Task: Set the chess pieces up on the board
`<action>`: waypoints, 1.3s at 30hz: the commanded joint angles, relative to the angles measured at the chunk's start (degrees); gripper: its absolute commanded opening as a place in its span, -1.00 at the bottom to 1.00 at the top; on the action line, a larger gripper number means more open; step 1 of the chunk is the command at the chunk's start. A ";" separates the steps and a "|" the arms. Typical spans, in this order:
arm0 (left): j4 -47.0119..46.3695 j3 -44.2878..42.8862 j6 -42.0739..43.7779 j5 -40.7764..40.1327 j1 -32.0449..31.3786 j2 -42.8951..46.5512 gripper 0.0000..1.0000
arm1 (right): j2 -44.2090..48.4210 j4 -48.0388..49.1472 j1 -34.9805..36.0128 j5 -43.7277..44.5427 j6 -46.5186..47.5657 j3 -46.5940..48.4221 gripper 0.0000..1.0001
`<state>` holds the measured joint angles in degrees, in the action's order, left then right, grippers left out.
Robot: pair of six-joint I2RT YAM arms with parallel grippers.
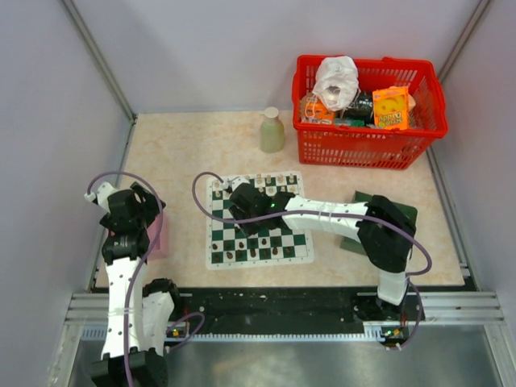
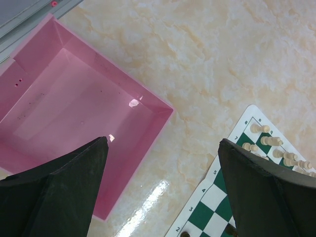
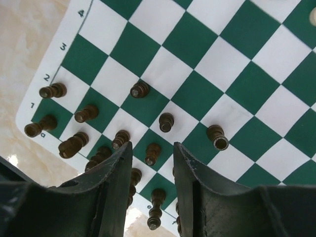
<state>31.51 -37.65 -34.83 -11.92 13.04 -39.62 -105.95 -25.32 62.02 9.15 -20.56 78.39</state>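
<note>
**Two arms out, and the right one is over the dark men**

Right arm first. It stretches from its base across the board (image 1: pixel 242 235), the green-and-white checked mat in the middle of the table (image 1: pixel 177 145). The right gripper (image 3: pixel 152 148) hangs above the low-numbered ranks, close to a corner. Its jaws are parted by a modest gap. One dark piece (image 3: pixel 153 157) stands on its square right in that gap, with board showing on both sides of it, so nothing is grasped.

Around it the dark pieces (image 3: pixel 86 113) crowd ranks one and two. They are loosely spaced, and a few sit off-centre on their squares. At the other end, the cream pieces (image 2: pixel 269 142) line up along the eighth rank.

Now the left side. The left gripper (image 2: pixel 163 143) is spread wide and carries nothing. It is poised above the back end of the pink tray (image 2: pixel 74 98). From overhead, that tray lies by the table's left edge, near the board but not touching it.

At the back right stands a red basket (image 1: pixel 363 149) stuffed with packets. A pale green bottle (image 1: pixel 272 131) stands upright just beside it. A dark green tray (image 1: pixel 407 211) peeks out from under the right arm, to the right of the board.
</note>
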 commanded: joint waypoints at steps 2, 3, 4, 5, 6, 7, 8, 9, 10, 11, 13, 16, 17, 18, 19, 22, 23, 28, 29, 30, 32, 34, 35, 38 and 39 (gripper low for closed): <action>-1.01 -1.38 -0.06 -0.73 0.32 0.50 0.97 | -2.59 -0.43 -0.85 -2.38 0.96 4.31 -0.24; -1.10 -1.37 -0.06 -0.65 0.32 0.42 0.97 | -3.12 -0.43 -1.02 -2.38 0.96 4.40 -0.24; -1.27 -1.37 -0.06 -0.56 0.32 0.24 0.98 | -3.64 -0.34 -1.11 -2.47 0.87 4.75 -0.24; -1.27 -1.29 -0.06 -0.47 0.32 0.07 0.97 | -4.17 -0.43 -1.28 -2.55 0.87 4.84 -0.25; -1.36 -1.29 -0.06 -0.38 0.32 0.15 0.97 | -4.52 -0.43 -1.29 -2.38 0.96 5.10 -0.25; -1.36 -1.37 -0.15 -0.38 0.32 0.24 0.97 | -4.88 -0.43 -1.37 -2.12 0.96 5.28 -0.26; -1.36 -1.29 -0.15 -0.38 0.32 0.15 0.97 | -5.14 -0.43 -1.46 -1.77 1.04 5.37 -0.26; -1.36 -1.29 -0.15 -0.29 0.32 0.15 0.98 | -5.40 -0.34 -1.72 -1.59 1.04 5.46 -0.27; -1.36 -1.20 -0.15 -0.29 0.32 0.33 0.97 | -5.58 -0.43 -1.99 -1.59 1.04 5.63 -0.29; -1.36 -1.20 -0.24 -0.38 0.32 0.33 0.97 | -5.84 -0.34 -2.08 -1.50 1.04 5.63 -0.30; -1.36 -1.11 -0.24 -0.38 0.32 0.50 0.97 | -6.19 -0.34 -2.52 -1.41 1.13 5.90 -0.31; -1.36 -1.20 -0.24 -0.29 0.32 0.24 0.97 | -6.81 -0.43 -2.78 -1.68 1.31 6.34 -0.32; -1.45 -1.29 -0.15 -0.38 0.32 0.24 0.97 | -6.99 -0.34 -2.78 -1.76 1.48 6.42 -0.32; -1.45 -1.20 -0.15 -0.47 0.32 0.24 0.97 | -7.16 -0.43 -2.87 -1.94 1.40 6.42 -0.33; -1.45 -1.20 -0.15 -0.47 0.32 0.24 0.97 | -7.16 -0.43 -2.78 -1.94 1.31 6.51 -0.34; -1.54 -1.20 -0.24 -0.47 0.32 0.15 0.98 | -7.69 -0.34 -2.87 -2.99 1.40 6.51 -0.35; -1.62 -1.20 -0.24 -0.38 0.32 0.07 0.97 | -7.87 -0.34 -2.78 -3.34 1.40 6.51 -0.36; -1.62 -1.37 -0.15 -0.29 0.32 -0.20 0.98 | -8.39 -0.08 -2.78 -3.26 1.48 6.43 -0.41; -1.62 -1.46 -0.15 -0.38 0.32 -0.20 0.98 | -8.31 -0.08 -2.78 -3.35 1.40 6.42 -0.42; -1.62 -1.38 -0.06 -0.29 0.23 -0.11 0.97 | -8.57 0.01 -2.87 -3.43 1.48 6.60 -0.43; -1.62 -1.46 -0.15 -0.38 0.32 -0.11 0.97 | -8.66 -0.08 -2.78 -3.61 1.48 6.51 -0.44; -1.62 -1.38 0.02 -0.47 0.32 -0.02 0.97 | -8.57 -0.08 -2.87 -3.61 1.48 6.60 -0.45; -1.54 -1.37 -0.06 -0.38 0.32 -0.20 0.97 | -8.57 -0.08 -2.87 -3.61 1.48 6.51 -0.45; -1.45 -1.64 -0.06 -0.47 0.32 -0.02 0.97 | -8.83 0.01 -2.87 -3.61 1.57 6.60 -0.48; -1.54 -1.64 -0.06 -0.47 0.32 -0.11 0.97 | -8.92 -0.17 -2.78 -3.61 1.66 6.60 -0.48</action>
<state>31.48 -37.65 -34.83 -11.86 13.04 -39.64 -114.08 -26.24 59.44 5.89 -19.49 82.30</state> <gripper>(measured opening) 0.987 0.265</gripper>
